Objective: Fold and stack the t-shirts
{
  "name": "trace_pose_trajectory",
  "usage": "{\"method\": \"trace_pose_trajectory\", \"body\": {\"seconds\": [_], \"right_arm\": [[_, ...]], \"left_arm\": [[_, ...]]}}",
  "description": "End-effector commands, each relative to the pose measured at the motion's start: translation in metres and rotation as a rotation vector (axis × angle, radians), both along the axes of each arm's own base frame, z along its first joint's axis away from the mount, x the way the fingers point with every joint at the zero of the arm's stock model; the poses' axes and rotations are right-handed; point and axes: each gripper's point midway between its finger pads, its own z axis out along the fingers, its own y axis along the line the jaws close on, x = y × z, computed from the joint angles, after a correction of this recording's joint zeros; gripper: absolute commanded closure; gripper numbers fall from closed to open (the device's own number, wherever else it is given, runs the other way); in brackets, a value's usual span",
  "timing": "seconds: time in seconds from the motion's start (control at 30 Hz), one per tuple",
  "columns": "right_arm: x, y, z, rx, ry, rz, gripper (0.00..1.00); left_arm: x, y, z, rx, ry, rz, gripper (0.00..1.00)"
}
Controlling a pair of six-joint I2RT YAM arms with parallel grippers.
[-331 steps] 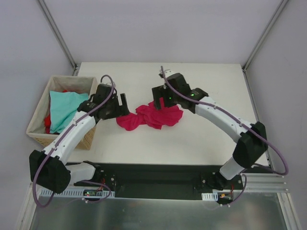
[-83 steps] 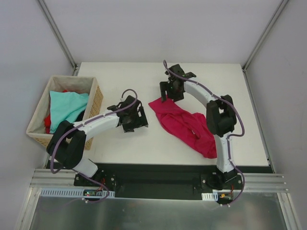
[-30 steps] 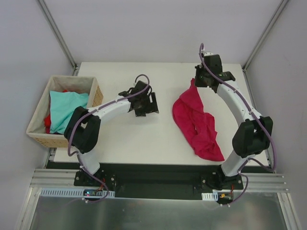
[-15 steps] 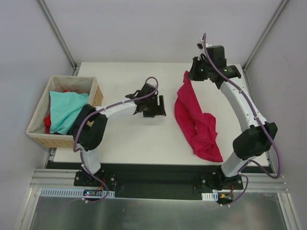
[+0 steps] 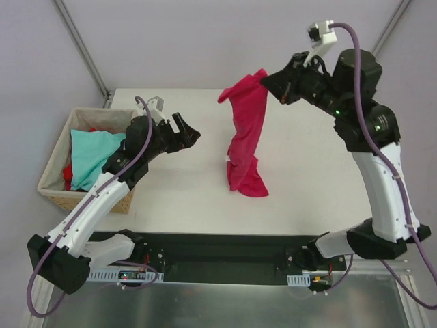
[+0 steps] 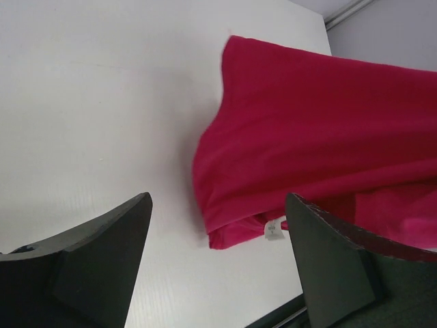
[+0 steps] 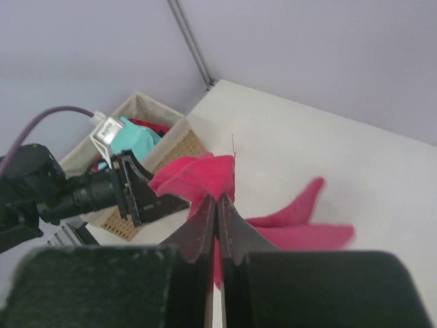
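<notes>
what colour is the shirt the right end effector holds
Crimson-magenta t-shirt; clearest in the top external view.

Holds the left arm (image 5: 102,195) bent low on the left, with the left gripper (image 5: 184,133) spread wide and aimed right. Holds the right arm (image 5: 386,178) reared high at far right, with the right gripper (image 5: 276,85) pinched tight, pointing left.

T-shirts, three: crimson t-shirt (image 5: 246,137), teal t-shirt (image 5: 89,154), red t-shirt (image 5: 67,174); red mostly buried, so that count is unsure. Basket (image 5: 58,197), one, by left edge of worktop (image 5: 307,171). Claws, two: left claw (image 5: 184,130), right claw (image 5: 268,82).

crimson tee (image 5: 244,130) hanging, limp — teal tee (image 5: 92,156) crumpled
</notes>
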Motion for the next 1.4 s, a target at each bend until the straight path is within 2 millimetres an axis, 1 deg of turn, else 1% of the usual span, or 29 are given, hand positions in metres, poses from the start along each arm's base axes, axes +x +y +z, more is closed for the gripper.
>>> {"method": "trace_pose_trajectory", "body": {"seconds": [0.0,0.03,0.1,0.13,0.17,0.2,0.23,0.27,0.33,0.37,0.4,0.43,0.47,0.5,0.53,0.57,0.6,0.63,0.67,0.7,0.73,0.8,0.93,1.0,1.03,1.1,1.13,1.33,1.37], "right_arm": [[-0.011,-0.057,-0.028,-0.070,0.052,-0.185,0.99],[0.002,-0.074,-0.063,-0.121,0.131,-0.251,0.99],[0.000,-0.105,-0.100,-0.169,0.208,-0.362,0.99],[0.002,-0.128,-0.119,-0.192,0.252,-0.447,0.99],[0.000,-0.135,-0.164,-0.242,0.352,-0.470,0.99],[-0.004,-0.151,-0.177,-0.259,0.372,-0.527,0.99],[-0.004,-0.166,-0.198,-0.278,0.421,-0.576,0.99],[-0.009,-0.174,-0.232,-0.316,0.499,-0.596,0.99],[-0.011,-0.191,-0.265,-0.311,0.593,-0.656,0.99],[-0.012,-0.195,-0.278,-0.308,0.631,-0.665,0.99],[-0.016,-0.197,-0.303,-0.327,0.688,-0.669,0.99],[-0.012,-0.199,-0.311,-0.319,0.696,-0.674,0.99],[-0.013,-0.199,-0.320,-0.324,0.707,-0.671,0.99],[-0.015,-0.199,-0.335,-0.333,0.734,-0.668,0.99],[-0.011,-0.198,-0.341,-0.330,0.725,-0.668,0.99],[-0.010,-0.198,-0.347,-0.334,0.734,-0.667,0.99],[-0.010,-0.198,-0.351,-0.339,0.742,-0.665,0.99],[-0.011,-0.198,-0.357,-0.347,0.757,-0.664,0.99],[-0.010,-0.198,-0.363,-0.355,0.774,-0.662,0.99],[-0.010,-0.198,-0.365,-0.358,0.781,-0.661,0.99],[-0.009,-0.198,-0.367,-0.361,0.785,-0.660,0.99],[-0.007,-0.198,-0.367,-0.363,0.782,-0.657,0.99],[-0.003,-0.199,-0.359,-0.364,0.764,-0.657,0.99],[-0.001,-0.199,-0.358,-0.367,0.762,-0.655,0.99],[-0.001,-0.199,-0.358,-0.369,0.765,-0.654,0.99],[-0.001,-0.193,-0.358,-0.355,0.774,-0.625,0.99],[-0.001,-0.193,-0.357,-0.353,0.773,-0.627,0.99],[-0.003,-0.195,-0.359,-0.367,0.777,-0.630,0.99],[-0.003,-0.195,-0.359,-0.365,0.778,-0.630,0.99]], "left_arm": [[0.003,0.007,-0.025,0.062,0.063,0.014,0.21],[0.003,0.006,-0.032,0.052,0.093,0.025,0.21],[0.004,0.003,-0.049,0.043,0.163,0.042,0.21],[0.004,0.003,-0.058,0.042,0.192,0.046,0.22],[0.005,0.001,-0.070,0.047,0.229,0.050,0.22],[0.006,-0.001,-0.076,0.045,0.252,0.052,0.22],[0.008,-0.003,-0.081,0.042,0.275,0.063,0.22],[0.011,-0.005,-0.097,0.062,0.314,0.072,0.22],[0.016,-0.015,-0.104,0.078,0.337,0.061,0.22],[0.020,-0.020,-0.122,0.115,0.372,0.064,0.22],[0.027,-0.027,-0.119,0.126,0.361,0.052,0.22],[0.029,-0.038,-0.124,0.142,0.370,0.031,0.23],[0.034,-0.045,-0.144,0.167,0.418,0.022,0.23],[0.045,-0.055,-0.137,0.143,0.412,0.020,0.25],[0.049,-0.062,-0.140,0.140,0.424,0.014,0.25],[0.056,-0.067,-0.155,0.158,0.452,0.022,0.26],[0.068,-0.077,-0.143,0.145,0.420,0.018,0.26],[0.074,-0.084,-0.153,0.164,0.430,0.009,0.26],[0.077,-0.093,-0.152,0.174,0.415,-0.007,0.26],[0.090,-0.104,-0.137,0.176,0.366,-0.030,0.26],[0.095,-0.111,-0.148,0.200,0.373,-0.046,0.26],[0.106,-0.124,-0.144,0.210,0.339,-0.073,0.26],[0.116,-0.129,-0.177,0.257,0.379,-0.085,0.27],[0.118,-0.135,-0.182,0.267,0.376,-0.107,0.27],[0.118,-0.136,-0.193,0.284,0.388,-0.113,0.28],[0.122,-0.141,-0.197,0.307,0.372,-0.128,0.31],[0.120,-0.144,-0.206,0.324,0.380,-0.140,0.33],[0.121,-0.148,-0.213,0.348,0.375,-0.143,0.41],[0.121,-0.150,-0.214,0.351,0.374,-0.147,0.47]]}}
